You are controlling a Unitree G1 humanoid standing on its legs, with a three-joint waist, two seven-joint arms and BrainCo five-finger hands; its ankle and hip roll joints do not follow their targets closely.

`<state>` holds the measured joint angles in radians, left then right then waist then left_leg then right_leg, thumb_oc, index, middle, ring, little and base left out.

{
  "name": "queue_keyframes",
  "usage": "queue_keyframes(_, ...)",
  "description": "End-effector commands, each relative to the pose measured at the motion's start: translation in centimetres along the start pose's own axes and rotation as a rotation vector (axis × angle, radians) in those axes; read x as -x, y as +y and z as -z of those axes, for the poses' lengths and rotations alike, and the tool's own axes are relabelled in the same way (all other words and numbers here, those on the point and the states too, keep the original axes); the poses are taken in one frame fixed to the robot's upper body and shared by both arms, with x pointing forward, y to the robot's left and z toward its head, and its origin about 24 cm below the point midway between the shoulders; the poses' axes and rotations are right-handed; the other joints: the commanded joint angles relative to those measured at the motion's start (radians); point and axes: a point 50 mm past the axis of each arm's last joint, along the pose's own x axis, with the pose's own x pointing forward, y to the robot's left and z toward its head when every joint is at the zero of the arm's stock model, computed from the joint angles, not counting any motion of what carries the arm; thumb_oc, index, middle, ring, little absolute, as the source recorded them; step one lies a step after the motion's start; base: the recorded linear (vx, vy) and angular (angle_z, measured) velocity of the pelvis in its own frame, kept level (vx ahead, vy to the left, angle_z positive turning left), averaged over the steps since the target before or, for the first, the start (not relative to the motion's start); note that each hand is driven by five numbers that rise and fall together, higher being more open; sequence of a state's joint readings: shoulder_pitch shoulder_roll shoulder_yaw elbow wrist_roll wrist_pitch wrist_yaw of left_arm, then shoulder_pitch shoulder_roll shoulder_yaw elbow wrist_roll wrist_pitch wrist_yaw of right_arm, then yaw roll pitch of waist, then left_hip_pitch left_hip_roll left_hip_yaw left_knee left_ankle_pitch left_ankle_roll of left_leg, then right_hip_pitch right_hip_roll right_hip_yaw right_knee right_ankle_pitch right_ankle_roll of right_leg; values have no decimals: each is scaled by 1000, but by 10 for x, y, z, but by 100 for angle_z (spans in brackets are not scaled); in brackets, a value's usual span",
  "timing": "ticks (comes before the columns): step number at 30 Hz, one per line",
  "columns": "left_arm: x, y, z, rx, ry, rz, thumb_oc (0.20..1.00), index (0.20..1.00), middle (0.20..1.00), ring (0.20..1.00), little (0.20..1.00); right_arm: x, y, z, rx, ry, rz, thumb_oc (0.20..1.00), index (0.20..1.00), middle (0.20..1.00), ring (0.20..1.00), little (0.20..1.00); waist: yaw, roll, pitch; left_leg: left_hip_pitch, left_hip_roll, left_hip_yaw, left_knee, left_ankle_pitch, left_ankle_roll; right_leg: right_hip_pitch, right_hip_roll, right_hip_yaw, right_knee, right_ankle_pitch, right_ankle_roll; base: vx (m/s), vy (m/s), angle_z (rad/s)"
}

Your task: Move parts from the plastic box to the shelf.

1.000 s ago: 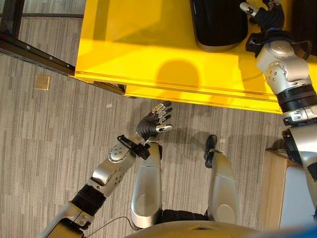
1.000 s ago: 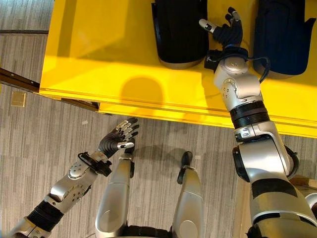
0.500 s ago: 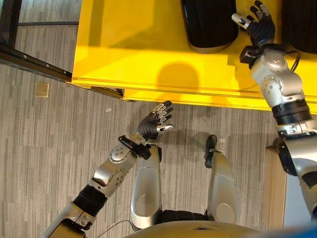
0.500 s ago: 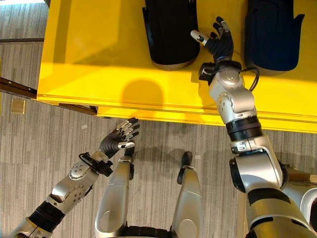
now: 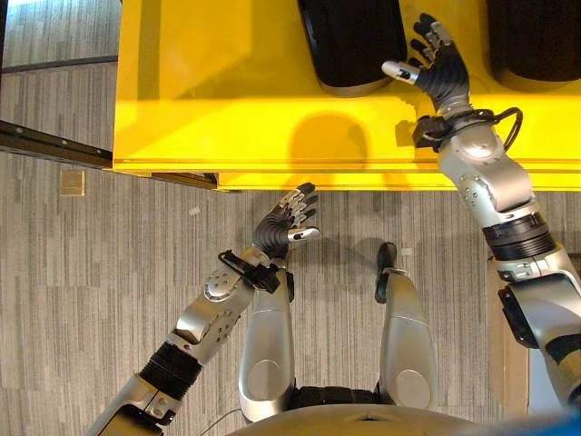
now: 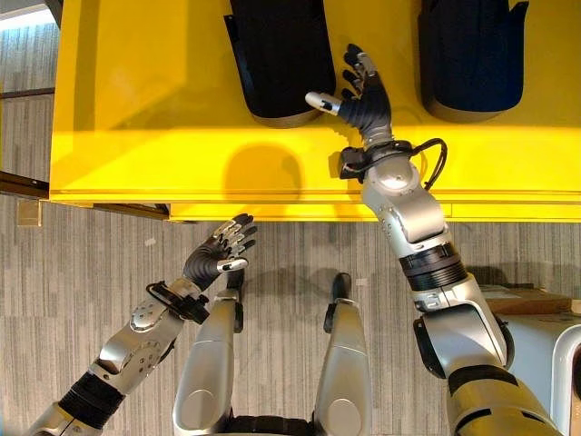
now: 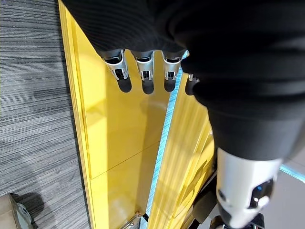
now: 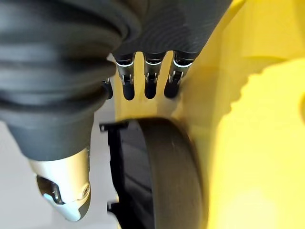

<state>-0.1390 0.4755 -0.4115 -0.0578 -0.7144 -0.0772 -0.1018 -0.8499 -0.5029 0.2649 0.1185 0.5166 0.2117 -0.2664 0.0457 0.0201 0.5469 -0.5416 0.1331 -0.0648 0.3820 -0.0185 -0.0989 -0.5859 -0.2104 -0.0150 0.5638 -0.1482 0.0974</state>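
Two black moulded parts lie on the yellow shelf (image 6: pixel 136 136): one part (image 6: pixel 277 54) at the middle and a second part (image 6: pixel 470 54) to its right. My right hand (image 6: pixel 363 95) hovers open over the shelf between them, fingers spread, thumb close to the first part's right edge (image 8: pixel 167 186) and holding nothing. My left hand (image 5: pixel 283 222) hangs open and empty over the floor, below the shelf's front edge (image 7: pixel 167 143).
The yellow shelf (image 5: pixel 209 82) spans the upper part of the eye views, its front edge running left to right. Grey striped carpet (image 5: pixel 91 272) lies below it. A dark rail (image 5: pixel 54 143) and a small tan block (image 5: pixel 73 183) sit at the left. A wooden piece (image 6: pixel 513 298) shows at the lower right.
The camera has shifted, so the whole picture has moved. My right hand has drawn back toward the shelf's front and left, still between the parts. My left hand keeps its pose.
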Motion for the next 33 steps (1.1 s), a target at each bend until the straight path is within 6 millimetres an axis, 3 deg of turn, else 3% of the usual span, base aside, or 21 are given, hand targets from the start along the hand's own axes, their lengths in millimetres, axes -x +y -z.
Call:
queue_keyframes(1, 4, -17, -12, 4, -107, 34, 1000, 1000, 1000, 1000, 1000, 24, 15, 59, 9, 221, -76, 1000, 1000, 1000, 1000, 1000, 8, 27, -27, 10, 5, 129, 77, -83, 71, 28, 35, -37, 3, -3, -45, 32, 6, -1)
queue_keyframes(8, 4, -19, -9, 5, -105, 32, 1000, 1000, 1000, 1000, 1000, 30, 30, 60, 0, 210, -128, 1000, 1000, 1000, 1000, 1000, 6, 29, -27, 8, 4, 127, 89, -90, 74, 25, 32, -36, 15, -7, -46, 5, 0, 0)
queue_keyframes(16, 6, -19, -6, 11, -98, 32, 1000, 1000, 1000, 1000, 1000, 34, 34, 65, -29, 218, -133, 1000, 1000, 1000, 1000, 1000, 7, 31, -27, 8, 4, 126, 90, -92, 76, 22, 31, -37, 21, -8, -48, 11, 1, 0)
queue_keyframes(17, 7, -20, -3, 16, -88, 30, 1000, 1000, 1000, 1000, 1000, 36, 35, 68, -36, 227, -142, 1000, 1000, 1000, 1000, 1000, 6, 31, -27, 29, 1, 122, 99, -119, 70, 43, 28, -33, 31, -35, -40, 86, 5, 0)
queue_keyframes(26, 9, -20, -2, 19, -86, 38, 1000, 1000, 1000, 1000, 1000, 40, 50, 67, -61, 225, -235, 1000, 1000, 1000, 1000, 1000, 11, 32, -27, 32, -1, 119, 107, -122, 72, 47, 23, -37, 37, -37, -40, 2, -1, 0)
queue_keyframes(28, 8, -20, -4, 12, -90, 40, 1000, 1000, 1000, 1000, 1000, 39, 52, 63, -59, 209, -246, 1000, 1000, 1000, 1000, 1000, 13, 34, -27, 14, 2, 122, 96, -93, 77, 30, 26, -42, 24, -11, -48, -37, -6, 0)
queue_keyframes(29, 10, -21, -1, 18, -80, 39, 1000, 1000, 1000, 1000, 1000, 41, 55, 65, -68, 214, -265, 1000, 1000, 1000, 1000, 1000, 14, 34, -27, 34, 0, 118, 104, -119, 71, 49, 23, -40, 35, -36, -40, 74, -2, 1)
queue_keyframes(33, 10, -21, -2, 22, -89, 41, 1000, 1000, 1000, 1000, 1000, 42, 61, 64, -69, 208, -303, 1000, 1000, 1000, 1000, 1000, 16, 36, -27, 38, -2, 117, 99, -117, 72, 53, 22, -41, 31, -34, -40, 17, 0, 1)
